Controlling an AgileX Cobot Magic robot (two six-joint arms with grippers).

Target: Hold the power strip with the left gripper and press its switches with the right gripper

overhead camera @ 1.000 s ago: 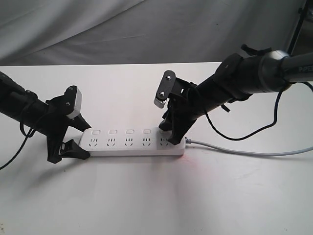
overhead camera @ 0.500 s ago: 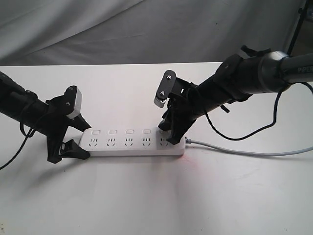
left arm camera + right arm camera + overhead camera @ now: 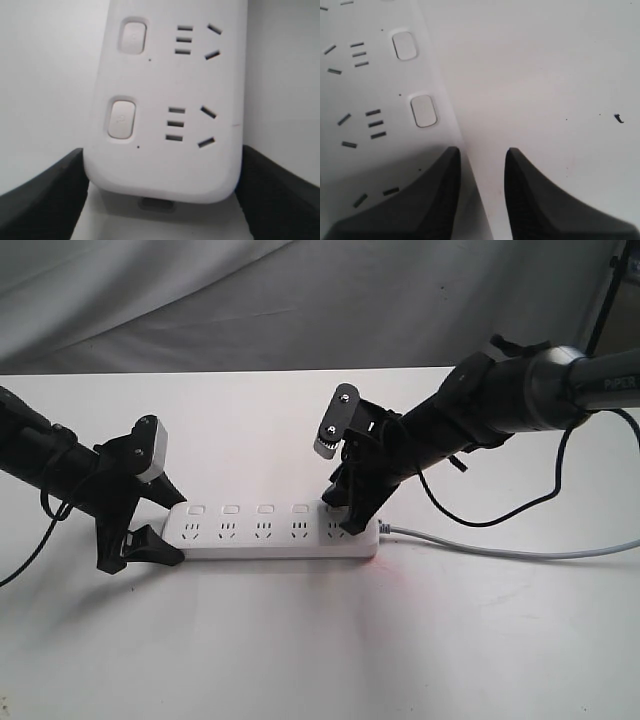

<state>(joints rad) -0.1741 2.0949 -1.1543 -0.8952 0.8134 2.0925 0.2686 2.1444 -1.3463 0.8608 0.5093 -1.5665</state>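
The white power strip [image 3: 270, 530] lies flat on the table, long side across the exterior view. My left gripper [image 3: 172, 527] is shut on its left end, one black finger [image 3: 45, 200] against each long side. The strip's rounded end [image 3: 165, 165] fills the left wrist view, showing two switches [image 3: 121, 119]. My right gripper [image 3: 345, 523] reaches down onto the strip's right end, covering the switch there. Its jaws stand a narrow gap apart, empty. One finger [image 3: 435, 200] lies over the strip's edge [image 3: 370, 90]; another switch [image 3: 423, 111] is just ahead of it, and the other finger is over the table.
The grey cable [image 3: 500, 548] runs from the strip's right end across the white table [image 3: 320, 640] to the right edge. A grey cloth [image 3: 250, 300] hangs behind the table. A faint red glow [image 3: 392, 565] shows on the table beside the strip's right end.
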